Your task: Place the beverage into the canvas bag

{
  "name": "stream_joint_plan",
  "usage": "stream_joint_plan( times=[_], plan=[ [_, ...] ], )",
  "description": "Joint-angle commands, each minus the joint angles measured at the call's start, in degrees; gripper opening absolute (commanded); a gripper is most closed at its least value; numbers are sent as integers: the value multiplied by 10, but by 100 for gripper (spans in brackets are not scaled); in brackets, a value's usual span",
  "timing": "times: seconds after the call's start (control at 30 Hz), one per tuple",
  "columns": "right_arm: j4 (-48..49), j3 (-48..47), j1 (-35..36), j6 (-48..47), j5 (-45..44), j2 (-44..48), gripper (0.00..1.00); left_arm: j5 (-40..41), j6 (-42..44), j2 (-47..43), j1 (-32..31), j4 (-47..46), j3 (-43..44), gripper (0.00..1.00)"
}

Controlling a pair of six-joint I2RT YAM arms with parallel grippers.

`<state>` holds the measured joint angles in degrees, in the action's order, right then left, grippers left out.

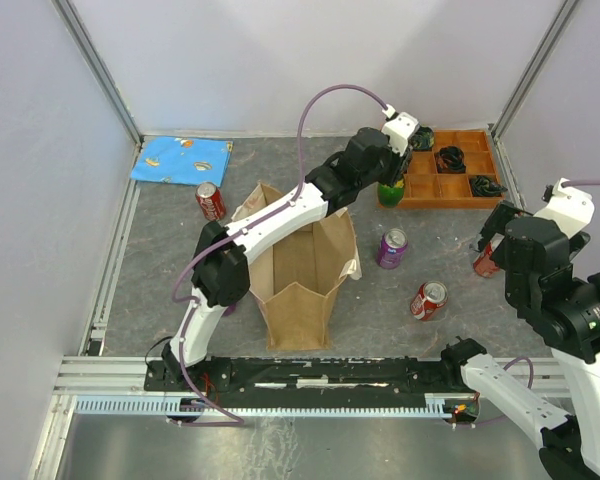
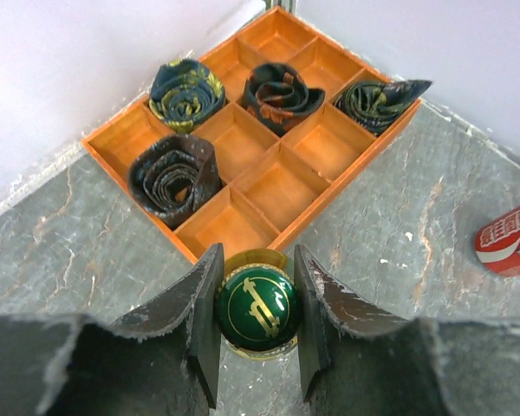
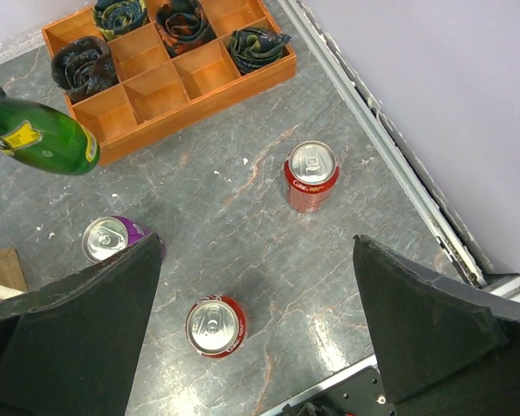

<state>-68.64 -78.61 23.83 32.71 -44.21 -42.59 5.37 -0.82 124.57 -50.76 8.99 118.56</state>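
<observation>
While the right gripper (image 3: 258, 260) hangs with its fingers spread wide above red soda cans (image 3: 310, 178) on the grey stone-patterned bench (image 1: 160, 290), the left gripper (image 2: 258, 257) is clamped on the top of the green glass bottle with a gold emblem (image 2: 258, 310), just beside the orange wooden compartment tray (image 2: 282, 191). The tan canvas bag (image 1: 300, 275) stands open mid-bench, apart from the bottle.

White-black arms (image 1: 280, 215) (purple cables (image 1: 325, 100)), dark fingers (image 2: 199, 303)
</observation>
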Motion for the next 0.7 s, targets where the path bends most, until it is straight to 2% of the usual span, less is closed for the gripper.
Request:
stream_joint_plan(
  times=[0.0, 0.2, 0.47, 0.67],
  plan=[
    [16, -7, -2, -5, -15, -7, 99, -25, 0, -41, 2, -49, 85, 3],
    [24, -6, -2, -12, -7, -16, 99, -84, -8, -125, 17, 5, 76, 3],
    [61, 18, -2, -15, 29, -38, 99, -176, -28, -285, 63, 5, -24, 3],
    [89, 26, -2, -20, 56, -62, 99, -212, -26, -372, 101, 37, -59, 3]
  ],
)
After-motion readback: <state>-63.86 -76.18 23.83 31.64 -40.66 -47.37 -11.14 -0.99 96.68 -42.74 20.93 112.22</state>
